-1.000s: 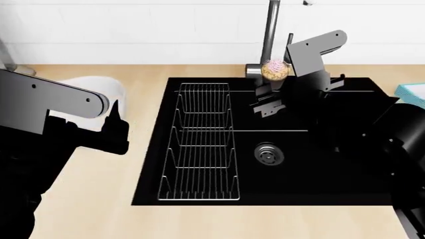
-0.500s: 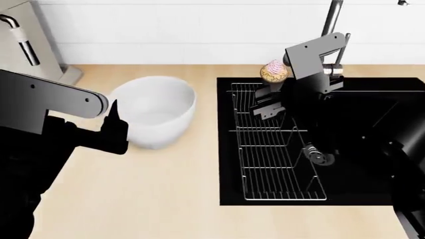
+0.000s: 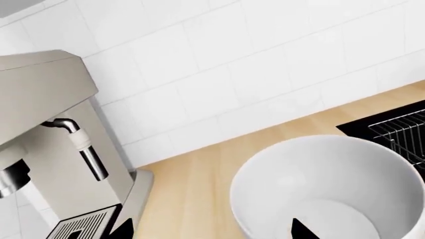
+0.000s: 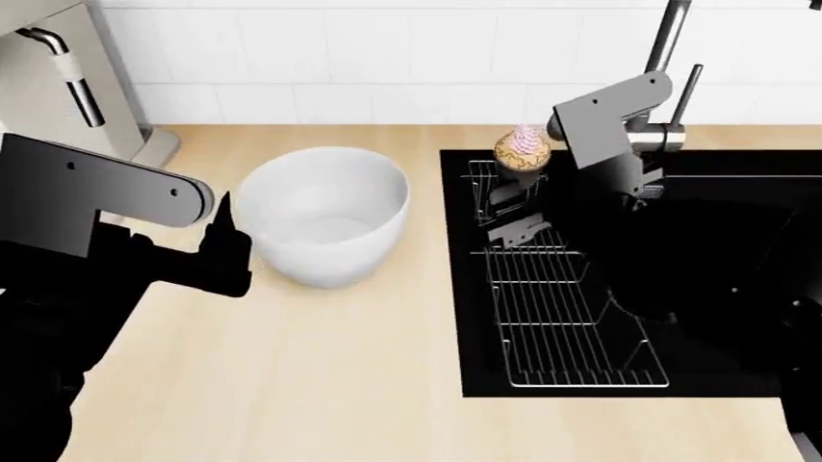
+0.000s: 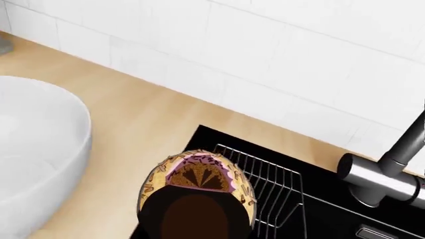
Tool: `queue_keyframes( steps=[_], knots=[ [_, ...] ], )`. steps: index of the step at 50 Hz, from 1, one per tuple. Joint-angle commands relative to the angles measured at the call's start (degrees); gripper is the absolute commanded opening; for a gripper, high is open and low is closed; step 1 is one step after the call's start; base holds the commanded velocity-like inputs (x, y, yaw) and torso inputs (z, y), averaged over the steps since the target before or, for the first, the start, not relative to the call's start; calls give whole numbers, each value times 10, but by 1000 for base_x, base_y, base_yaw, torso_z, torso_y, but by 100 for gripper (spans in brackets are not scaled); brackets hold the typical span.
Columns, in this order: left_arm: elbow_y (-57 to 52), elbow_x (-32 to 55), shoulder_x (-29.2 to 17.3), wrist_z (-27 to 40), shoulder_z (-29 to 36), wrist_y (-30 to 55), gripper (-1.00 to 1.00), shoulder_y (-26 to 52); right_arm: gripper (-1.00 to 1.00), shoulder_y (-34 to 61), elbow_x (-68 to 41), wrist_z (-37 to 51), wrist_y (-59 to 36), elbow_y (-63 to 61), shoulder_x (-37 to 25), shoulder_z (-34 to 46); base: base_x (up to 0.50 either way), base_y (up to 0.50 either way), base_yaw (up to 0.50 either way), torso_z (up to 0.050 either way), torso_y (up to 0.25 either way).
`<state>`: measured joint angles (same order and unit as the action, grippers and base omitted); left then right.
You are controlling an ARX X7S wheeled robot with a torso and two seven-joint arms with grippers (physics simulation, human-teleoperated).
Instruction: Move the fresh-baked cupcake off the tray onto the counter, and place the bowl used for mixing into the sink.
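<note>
The cupcake (image 4: 523, 149), pink frosting over a dark wrapper, hangs above the far left corner of the black sink (image 4: 471, 327), over the wire rack (image 4: 565, 318). My right gripper (image 4: 519, 169) is shut on the cupcake (image 5: 197, 181). The white bowl (image 4: 327, 217) stands on the wood counter (image 4: 321, 375) just left of the sink. My left gripper (image 4: 226, 231) is open at the bowl's left side; in the left wrist view one fingertip (image 3: 302, 231) is over the bowl (image 3: 332, 184) and the other is over the counter (image 3: 192, 199). The tray is out of view.
A beige coffee machine (image 4: 52, 77) stands at the far left against the tiled wall, close behind my left arm. The steel tap (image 4: 668, 58) rises behind the sink, beside my right arm. The coffee machine (image 3: 47, 149) fills one side of the left wrist view.
The head view has swung left: the sink and tap slid right and the bowl and coffee machine came into view. The cupcake has moved from by the tap to the sink's left corner.
</note>
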<state>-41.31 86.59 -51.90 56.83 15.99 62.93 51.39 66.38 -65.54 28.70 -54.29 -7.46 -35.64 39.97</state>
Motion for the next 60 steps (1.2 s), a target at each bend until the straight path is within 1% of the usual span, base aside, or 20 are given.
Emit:
queue_keyframes(
  steps=[1, 3, 6, 8, 12, 16, 25, 32, 37, 43, 48, 60],
  knots=[
    [2, 5, 2, 2, 5, 2, 100, 10, -100, -22, -88, 16, -31, -128, -39, -26, 0, 0, 0, 0, 0],
    [2, 6, 0, 3, 4, 1, 100, 10, -100, -27, -134, 31, -39, -168, -50, -38, 0, 0, 0, 0, 0],
    [2, 7, 1, 4, 4, 0, 100, 11, -100, -27, -168, 46, -52, -206, -58, -38, 0, 0, 0, 0, 0],
    [-1, 12, 2, 8, 6, 1, 100, 14, -100, -23, -189, 72, -68, -247, -63, -33, 0, 0, 0, 0, 0],
    [0, 24, -3, 14, 4, 3, 100, 22, -100, -14, -249, 105, -80, -293, -71, -33, 0, 0, 0, 0, 0],
    [-3, 17, -3, 12, 3, -2, 100, 15, -100, -14, -282, 125, -81, -321, -73, -30, 0, 0, 0, 0, 0],
    [-5, 32, -8, 21, 4, 0, 100, 23, -100, -29, -297, 125, -78, -363, -50, -13, 0, 0, 0, 0, 0],
    [-5, 23, -6, 17, 6, -3, 100, 20, -100, -36, -315, 127, -64, -379, -37, -11, 0, 0, 0, 0, 0],
    [-7, 20, -9, 15, 5, -7, 100, 13, -100, -57, -274, 98, -64, -378, -22, -1, 0, 0, 0, 0, 0],
    [-6, 28, -10, 23, 8, -3, 100, 20, -100, -85, -214, 54, -57, -366, 15, 20, 0, 0, 0, 0, 0],
    [-7, 27, -9, 22, 10, -4, 100, 18, -100, -101, -171, 21, -50, -354, 35, 36, 0, 0, 0, 0, 0],
    [-17, 32, -24, 23, 0, -15, 100, 5, -100, -131, -87, -51, -11, -269, 73, 58, 0, 0, 0, 0, 0]
  ],
)
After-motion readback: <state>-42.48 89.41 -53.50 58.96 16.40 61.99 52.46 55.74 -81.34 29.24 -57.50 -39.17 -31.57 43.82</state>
